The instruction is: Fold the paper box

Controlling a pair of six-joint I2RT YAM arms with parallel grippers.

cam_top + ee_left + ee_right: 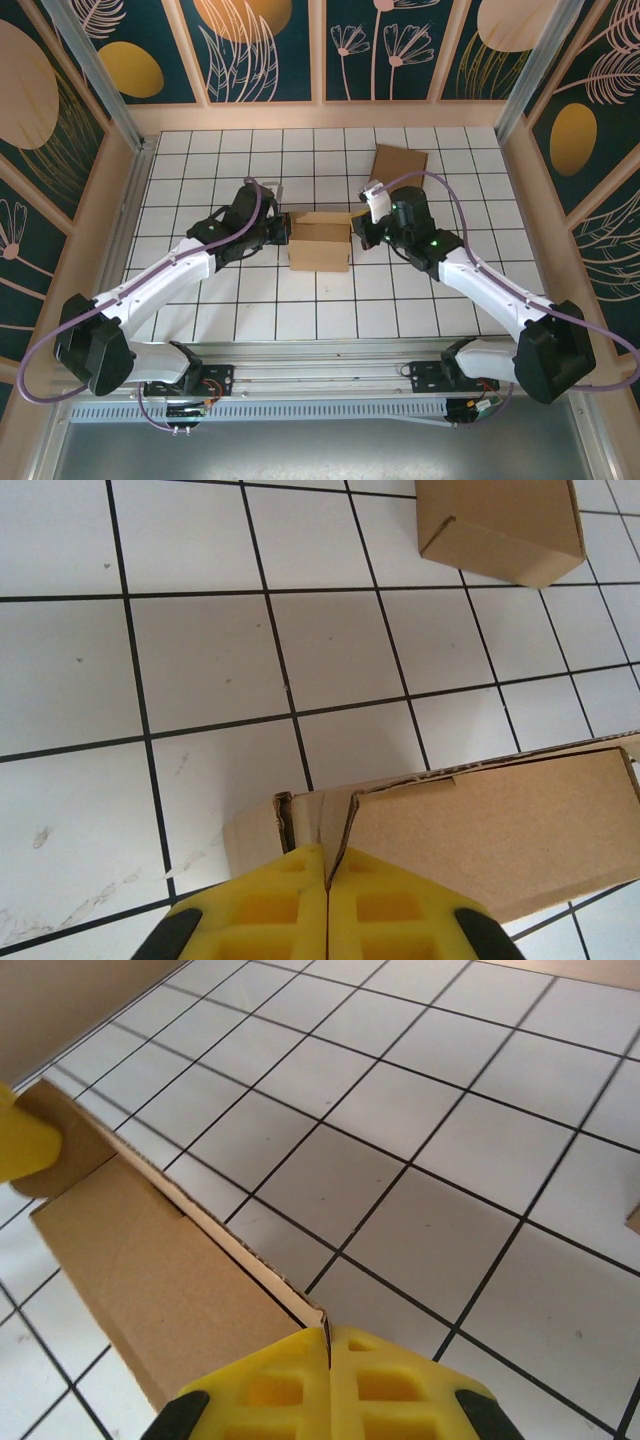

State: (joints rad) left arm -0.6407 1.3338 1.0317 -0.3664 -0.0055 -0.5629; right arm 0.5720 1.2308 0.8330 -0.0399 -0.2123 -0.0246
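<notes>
The brown paper box (320, 242) lies partly folded in the middle of the tiled table. My left gripper (283, 232) is at its left end and my right gripper (360, 236) at its right end. Seen from the left wrist, the yellow fingers (280, 905) of the left gripper (327, 858) are shut on a thin end flap of the box (500, 830). In the right wrist view, the right gripper (328, 1338) is pinched shut on the corner of the box's raised edge (150, 1270). The left gripper's yellow finger (22, 1145) shows at the box's far end.
A second cardboard box stands at the back right of the table, also visible as a brown block (500, 525) in the left wrist view. Wooden walls and metal posts surround the white tiled table (250, 300).
</notes>
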